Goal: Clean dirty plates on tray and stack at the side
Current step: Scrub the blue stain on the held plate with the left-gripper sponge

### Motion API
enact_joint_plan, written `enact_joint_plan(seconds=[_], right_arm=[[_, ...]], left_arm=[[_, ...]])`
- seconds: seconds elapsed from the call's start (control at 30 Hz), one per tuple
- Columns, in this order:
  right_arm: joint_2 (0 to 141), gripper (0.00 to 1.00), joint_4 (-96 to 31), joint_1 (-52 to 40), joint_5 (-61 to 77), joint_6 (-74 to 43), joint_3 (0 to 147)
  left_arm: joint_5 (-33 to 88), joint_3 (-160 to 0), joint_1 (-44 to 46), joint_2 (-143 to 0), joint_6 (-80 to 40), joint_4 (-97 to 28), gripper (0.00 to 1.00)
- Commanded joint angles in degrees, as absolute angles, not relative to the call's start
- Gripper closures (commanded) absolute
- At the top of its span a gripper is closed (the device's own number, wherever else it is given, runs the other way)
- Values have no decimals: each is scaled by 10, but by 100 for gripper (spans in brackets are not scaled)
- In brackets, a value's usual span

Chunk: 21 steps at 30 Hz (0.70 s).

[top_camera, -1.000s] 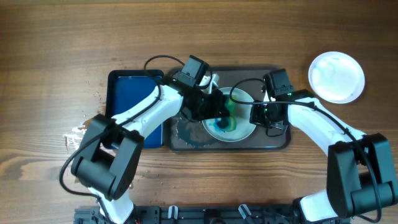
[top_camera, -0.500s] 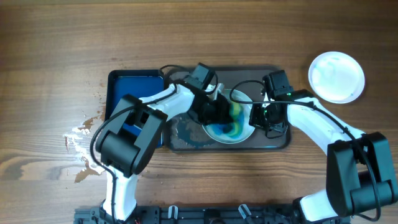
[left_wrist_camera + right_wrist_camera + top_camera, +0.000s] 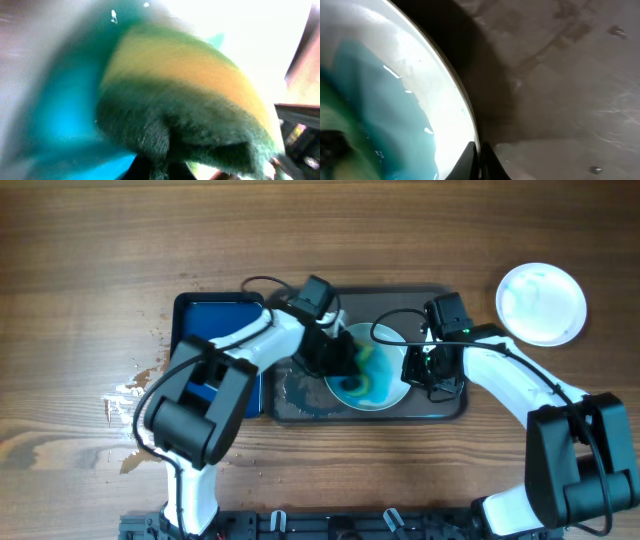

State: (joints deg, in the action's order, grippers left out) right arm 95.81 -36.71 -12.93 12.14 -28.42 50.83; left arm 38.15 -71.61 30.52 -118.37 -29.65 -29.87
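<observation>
A white plate (image 3: 385, 392) with a blue smear lies on the dark grey tray (image 3: 448, 412). My left gripper (image 3: 345, 360) is shut on a yellow-and-green sponge (image 3: 190, 85) and presses it on the plate's wet blue centre (image 3: 55, 115). My right gripper (image 3: 412, 368) is shut on the plate's right rim (image 3: 470, 125), with the tray floor (image 3: 570, 75) beside it. Another white plate (image 3: 541, 302) lies on the table at the far right. A third plate is not in view.
A smaller deep-blue tray (image 3: 205, 315) lies to the left of the grey tray. Spilled water glints on the wooden table at the left. Wet residue (image 3: 298, 392) sits on the tray's left part.
My left gripper with the sponge has slid back and forth over the plate's centre, spreading the blue smear. The right gripper has kept its hold on the rim.
</observation>
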Motion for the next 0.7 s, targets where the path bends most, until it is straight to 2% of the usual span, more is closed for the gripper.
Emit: enact_joint_plan(seconds=[0.0, 0.2, 0.3, 0.5, 0.6, 0.67], right_arm=[[960, 96, -374, -131, 121, -286, 518], [960, 96, -387, -131, 122, -287, 518], [960, 96, -397, -131, 121, -287, 518], [960, 96, -400, -131, 121, -286, 518], [960, 96, -400, -131, 121, -286, 518], [960, 96, -400, -131, 121, -286, 518]], left_arm=[[444, -693, 356, -1226, -353, -237, 96], [459, -693, 362, -1227, -438, -107, 96], [348, -693, 344, -1227, -470, -113, 96], [59, -693, 271, -1227, -450, -321, 96], [25, -693, 258, -1227, -424, -390, 96], [60, -693, 269, -1227, -389, -410, 96]])
